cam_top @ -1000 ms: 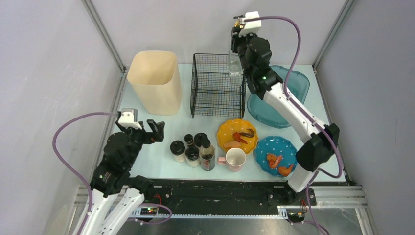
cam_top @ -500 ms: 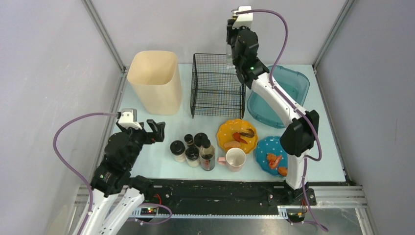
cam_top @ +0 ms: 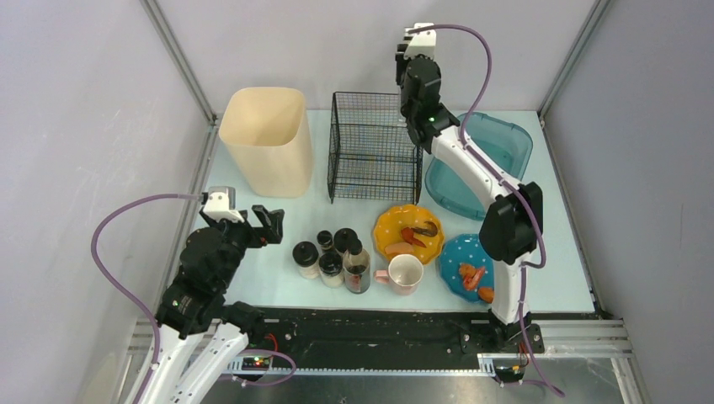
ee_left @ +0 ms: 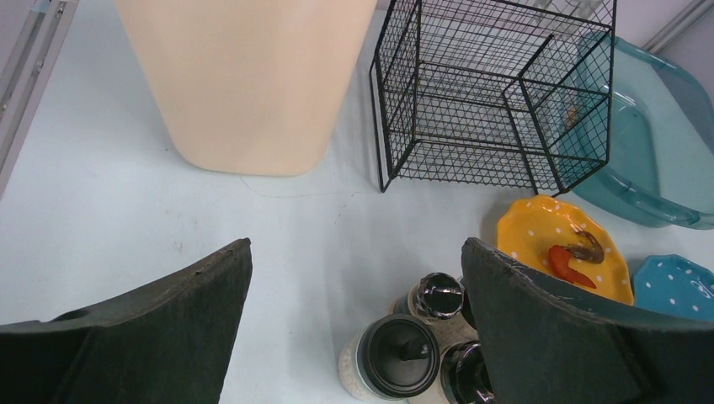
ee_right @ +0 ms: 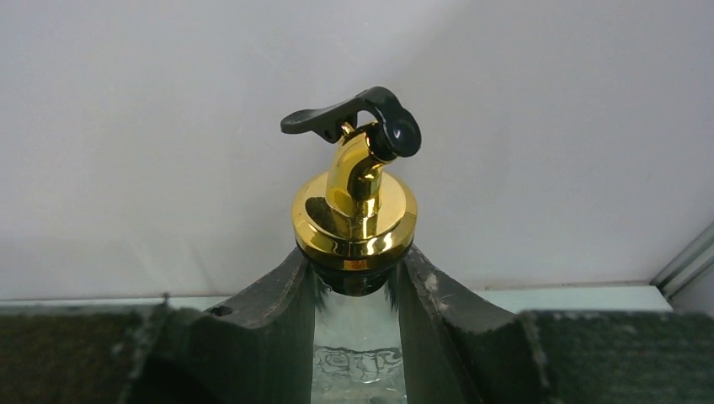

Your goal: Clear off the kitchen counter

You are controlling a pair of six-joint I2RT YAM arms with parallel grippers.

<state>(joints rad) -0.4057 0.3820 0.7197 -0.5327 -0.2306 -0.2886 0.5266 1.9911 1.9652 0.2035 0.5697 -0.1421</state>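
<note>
My right gripper (ee_right: 358, 273) is shut on the neck of a clear glass bottle (ee_right: 358, 358), just under its gold pourer cap (ee_right: 354, 210). In the top view this gripper (cam_top: 404, 61) is raised over the back right corner of the black wire basket (cam_top: 375, 147); the arm hides most of the bottle there. My left gripper (ee_left: 355, 246) stands open and empty high over the pale kitchen counter (cam_top: 253, 286), just left of a cluster of black-lidded spice jars (cam_top: 330, 255).
A cream bin (cam_top: 268, 139) stands back left and a teal tub (cam_top: 505, 147) back right. Near the front are a dark sauce bottle (cam_top: 357, 269), a pink mug (cam_top: 404, 273), a yellow plate (cam_top: 408, 231) and a blue plate (cam_top: 473, 268), both plates with food scraps.
The right arm's elbow swung left and its wrist turned, keeping the bottle raised by the basket's back right corner. The left arm has not moved.
</note>
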